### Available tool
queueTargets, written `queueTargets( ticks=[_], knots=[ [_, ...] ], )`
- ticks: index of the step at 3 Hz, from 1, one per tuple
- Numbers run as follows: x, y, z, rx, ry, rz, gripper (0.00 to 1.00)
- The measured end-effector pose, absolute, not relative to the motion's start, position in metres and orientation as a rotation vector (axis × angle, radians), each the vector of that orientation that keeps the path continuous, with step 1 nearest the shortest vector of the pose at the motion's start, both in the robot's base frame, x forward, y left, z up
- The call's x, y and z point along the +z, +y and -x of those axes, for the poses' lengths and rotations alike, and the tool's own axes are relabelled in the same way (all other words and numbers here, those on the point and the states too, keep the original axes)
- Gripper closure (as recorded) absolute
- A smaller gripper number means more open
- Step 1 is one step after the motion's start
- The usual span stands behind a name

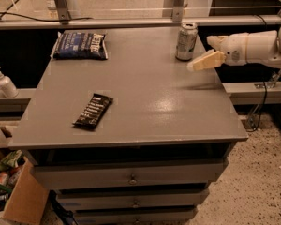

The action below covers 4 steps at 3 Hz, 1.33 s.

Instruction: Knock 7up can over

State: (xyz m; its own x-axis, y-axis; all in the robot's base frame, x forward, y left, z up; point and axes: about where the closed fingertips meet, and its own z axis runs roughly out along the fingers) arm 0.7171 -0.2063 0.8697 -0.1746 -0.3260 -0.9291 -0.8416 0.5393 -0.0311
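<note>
Three things sit on the grey tabletop (pixel 145 102) that we see. The 7up can (pixel 186 42) stands upright near the far right corner. A dark blue snack bag (pixel 79 45) lies flat at the far left, and a black candy bar wrapper (pixel 93 110) lies nearer the front left, well apart from the can.

We see the end effector (pixel 200 54) reaching in from the right, just beside the can's right side. It is released, its two cream fingers (pixel 208 60) spread apart. The lower one points at the can's base, but we cannot tell whether it touches.

Below the tabletop we see drawers (pixel 131 177). A soap bottle (pixel 3 82) stands on a ledge to the left, and a cardboard box (pixel 14 196) sits on the floor.
</note>
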Motion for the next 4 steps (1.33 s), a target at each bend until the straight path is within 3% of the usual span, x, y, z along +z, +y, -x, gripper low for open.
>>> queueTargets(
  ticks=[4],
  knots=[
    [0.886,-0.15,-0.758,0.739,1.626,1.072,0.0]
  ],
)
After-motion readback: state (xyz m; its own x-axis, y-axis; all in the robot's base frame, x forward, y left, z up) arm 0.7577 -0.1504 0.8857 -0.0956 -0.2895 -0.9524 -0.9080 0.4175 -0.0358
